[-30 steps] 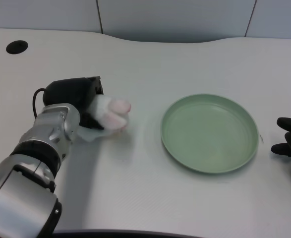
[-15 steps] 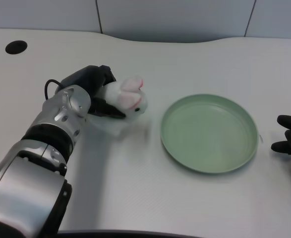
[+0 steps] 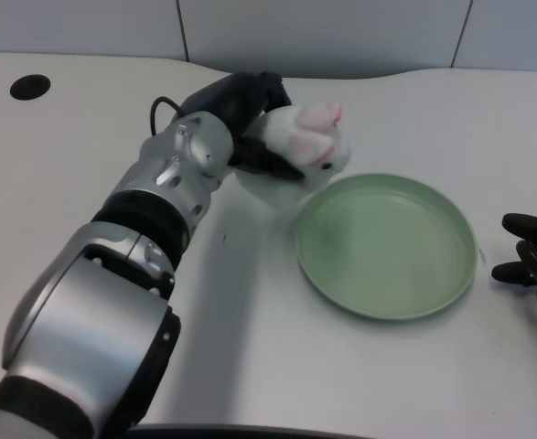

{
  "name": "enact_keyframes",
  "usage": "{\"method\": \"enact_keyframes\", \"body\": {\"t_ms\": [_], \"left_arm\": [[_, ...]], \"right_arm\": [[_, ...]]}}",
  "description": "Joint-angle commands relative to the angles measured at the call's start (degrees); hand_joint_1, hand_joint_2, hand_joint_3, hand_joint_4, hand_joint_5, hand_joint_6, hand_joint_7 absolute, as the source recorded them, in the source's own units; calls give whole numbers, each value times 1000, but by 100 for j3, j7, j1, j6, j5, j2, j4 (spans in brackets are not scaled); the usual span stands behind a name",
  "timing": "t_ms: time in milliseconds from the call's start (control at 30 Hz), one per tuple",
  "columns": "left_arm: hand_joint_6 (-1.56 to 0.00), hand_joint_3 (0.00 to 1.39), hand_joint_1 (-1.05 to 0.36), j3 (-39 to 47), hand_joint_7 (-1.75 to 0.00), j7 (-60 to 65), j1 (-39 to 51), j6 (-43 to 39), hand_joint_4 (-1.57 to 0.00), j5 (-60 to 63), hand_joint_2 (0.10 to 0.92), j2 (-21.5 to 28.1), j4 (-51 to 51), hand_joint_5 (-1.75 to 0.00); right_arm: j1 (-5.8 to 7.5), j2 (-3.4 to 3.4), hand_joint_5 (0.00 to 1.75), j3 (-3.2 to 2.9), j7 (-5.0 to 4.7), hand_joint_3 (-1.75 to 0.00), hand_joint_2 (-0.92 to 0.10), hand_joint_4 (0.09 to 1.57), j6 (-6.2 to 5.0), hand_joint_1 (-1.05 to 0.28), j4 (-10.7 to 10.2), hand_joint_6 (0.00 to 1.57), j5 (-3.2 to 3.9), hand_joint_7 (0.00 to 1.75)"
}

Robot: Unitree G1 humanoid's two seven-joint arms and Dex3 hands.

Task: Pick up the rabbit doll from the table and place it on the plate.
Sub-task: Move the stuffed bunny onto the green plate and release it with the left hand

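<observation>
Even, diffuse overhead light fills the scene, leaving soft shadows on the white tabletop (image 3: 387, 384) beneath the silver forearm (image 3: 158, 201) and beside the green plate (image 3: 451, 229). The rabbit doll (image 3: 309, 146) appears slightly blurred; highlights stay mild.

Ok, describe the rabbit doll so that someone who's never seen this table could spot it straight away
Start from the white table and find the round green plate right of centre. Just beyond the plate's upper left rim, the left hand holds the rabbit doll. It is the only soft thing here: a small white plush with pink-lined ears, gripped by black fingers.
</observation>
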Motion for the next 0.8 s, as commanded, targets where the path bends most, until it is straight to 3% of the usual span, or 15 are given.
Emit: {"method": "enact_keyframes", "body": {"t_ms": [33, 100, 167, 233, 300, 433, 533, 733, 800], "left_arm": [[-677, 24, -131, -51, -1746, 15, -220, 20, -727, 6, 882, -178, -60, -1746], [-678, 33, -103, -22, -1746, -12, -249, 9, -725, -44, 894, -254, -70, -1746], [-683, 45, -125, -100, -1746, 40, -260, -74, -719, 11, 907, -413, -88, -1746], [-658, 49, -167, -203, -1746, 57, -262, -165, -701, 88, 907, -547, -96, -1746], [-644, 40, -127, -276, -1746, 106, -272, -114, -701, 127, 885, -695, -84, -1746], [-631, 43, -85, -343, -1746, 116, -227, -35, -699, 144, 886, -844, -55, -1746], [-616, 57, -127, -433, -1746, 148, -109, -93, -676, 228, 903, -902, -37, -1746], [-613, 62, -144, -528, -1746, 142, -35, -91, -664, 287, 896, -936, -19, -1746], [-602, 65, -168, -592, -1575, 118, 1, -54, -598, 340, 906, -960, -1, -1682]], "right_arm": [[-67, 4, 753, 37, -62, -257, -921, 774, -60, -428, 48, 975, -35, 0], [-73, 16, 757, 35, -52, -256, -921, 785, -51, -428, 54, 981, -18, 3], [-78, 71, 761, -10, 15, -250, -921, 782, 30, -422, 20, 980, 71, 3], [-60, 112, 770, 17, -22, -247, -921, 764, -10, -419, -26, 970, 51, 1], [-39, 128, 779, 97, -195, -248, -921, 752, -19, -426, -81, 964, -50, 1], [5, 166, 796, 159, -313, -256, -921, 734, -17, -410, -188, 956, -109, 1], [47, 185, 804, 234, -446, -270, -921, 719, -9, -410, -277, 958, -195, 3], [105, 194, 816, 310, -503, -287, -921, 710, -4, -414, -373, 945, -208, 0], [123, 201, 812, 325, -502, -287, -921, 699, 6, -415, -403, 928, -193, 0]]}}
